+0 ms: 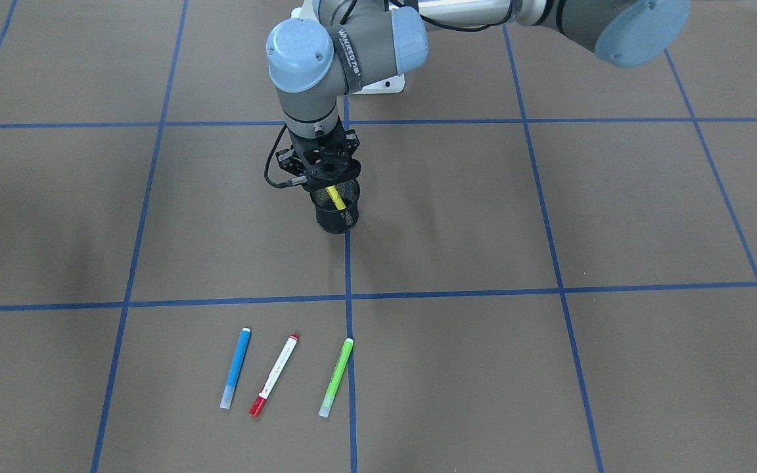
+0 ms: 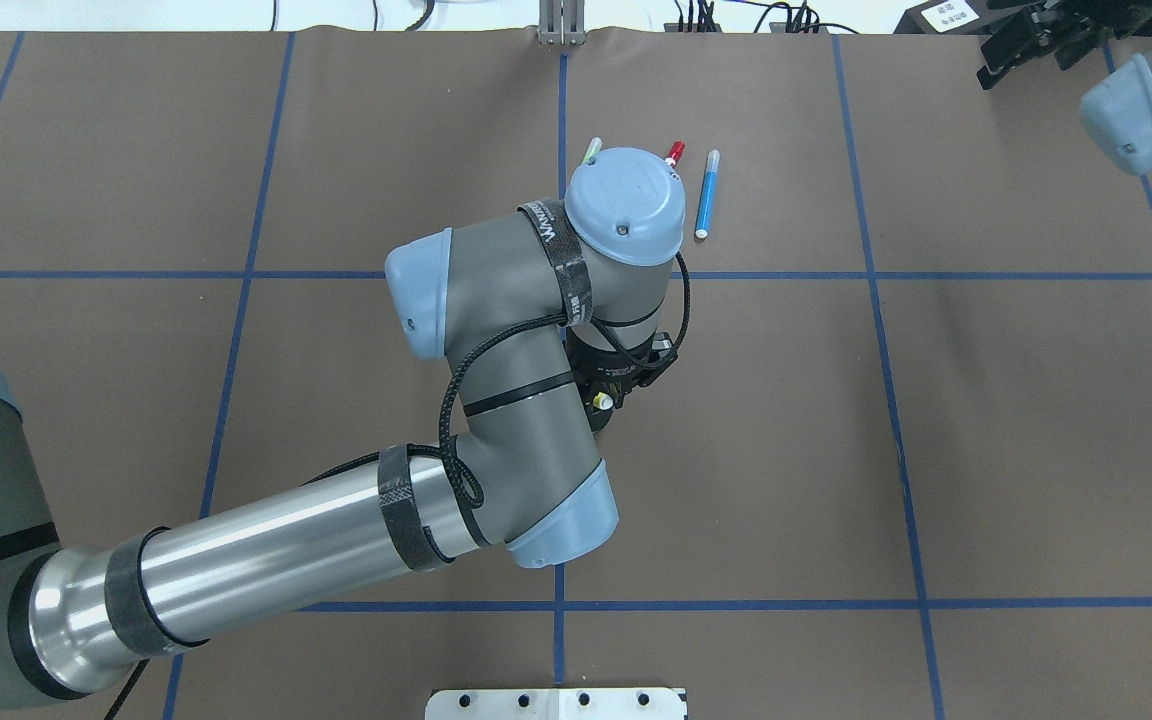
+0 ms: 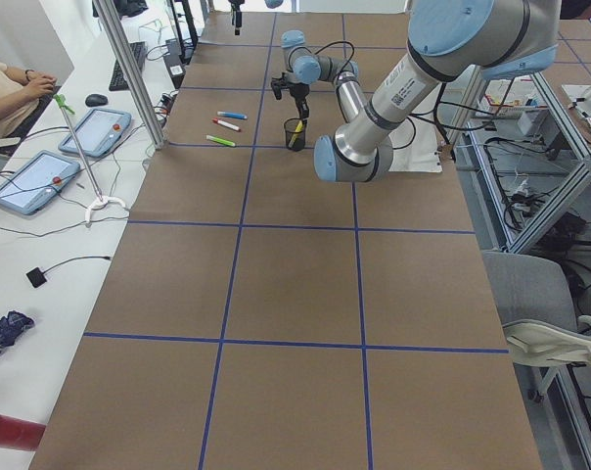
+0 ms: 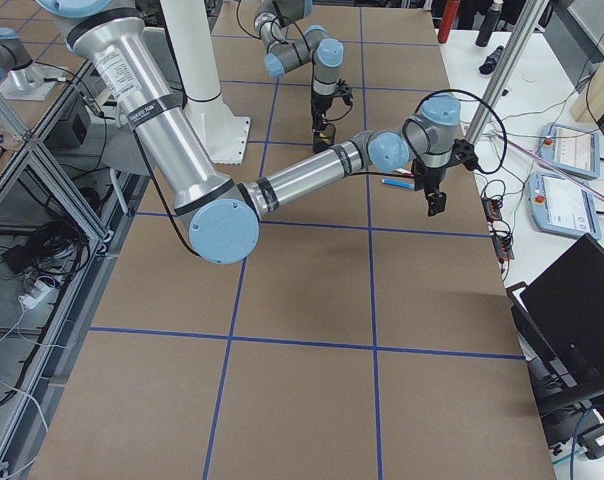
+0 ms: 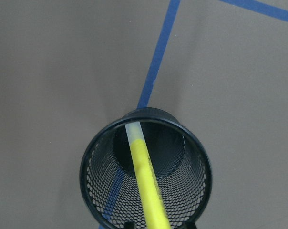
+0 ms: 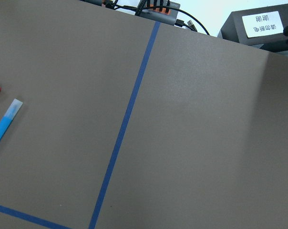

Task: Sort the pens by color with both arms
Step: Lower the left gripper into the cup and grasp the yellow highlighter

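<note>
My left gripper [image 1: 324,172] hangs straight down over the black mesh cup [image 1: 337,220]. The yellow pen [image 1: 336,198] leans inside the cup, pale end low against the wall in the left wrist view [image 5: 146,183]; nothing grips it there, so the gripper reads open. The blue pen [image 1: 236,368], the white pen with red ends [image 1: 275,374] and the light green pen [image 1: 336,376] lie side by side on the table, far from the robot. My right gripper [image 2: 1031,50] hovers empty at the far right, fingers apart, well away from the blue pen [image 6: 1,131].
Blue tape lines divide the brown table into squares. A black box with a white label [image 6: 258,24] and cables sit past the far edge. An operator's side table with tablets [image 3: 90,132] runs along that side. My left arm's wrist [image 2: 536,440] covers the middle.
</note>
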Available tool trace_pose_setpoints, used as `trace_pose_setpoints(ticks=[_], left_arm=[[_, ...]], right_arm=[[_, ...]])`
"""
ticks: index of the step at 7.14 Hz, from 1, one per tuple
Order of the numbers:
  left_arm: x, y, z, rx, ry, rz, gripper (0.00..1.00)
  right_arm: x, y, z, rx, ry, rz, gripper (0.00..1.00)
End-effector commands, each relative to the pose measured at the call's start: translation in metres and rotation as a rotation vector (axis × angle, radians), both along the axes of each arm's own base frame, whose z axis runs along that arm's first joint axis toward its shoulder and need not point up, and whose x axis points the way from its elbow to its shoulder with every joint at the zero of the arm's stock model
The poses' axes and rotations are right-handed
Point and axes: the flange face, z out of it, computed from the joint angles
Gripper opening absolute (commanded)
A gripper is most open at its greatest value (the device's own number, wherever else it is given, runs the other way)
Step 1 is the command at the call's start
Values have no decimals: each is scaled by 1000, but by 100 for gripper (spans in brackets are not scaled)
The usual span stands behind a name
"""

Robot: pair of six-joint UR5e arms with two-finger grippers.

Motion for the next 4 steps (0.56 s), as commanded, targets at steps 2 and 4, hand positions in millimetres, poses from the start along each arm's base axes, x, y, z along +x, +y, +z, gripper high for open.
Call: trace_pose_setpoints(ticks=[2,4], left_arm=[[-1,0,-1,13,2,10,12],[-15,1,-14,36,23,-3,0]], right_arm=[[-1,0,-2,3,-1,-2,100],[-2,-1,-3,3,-3,-1,100]])
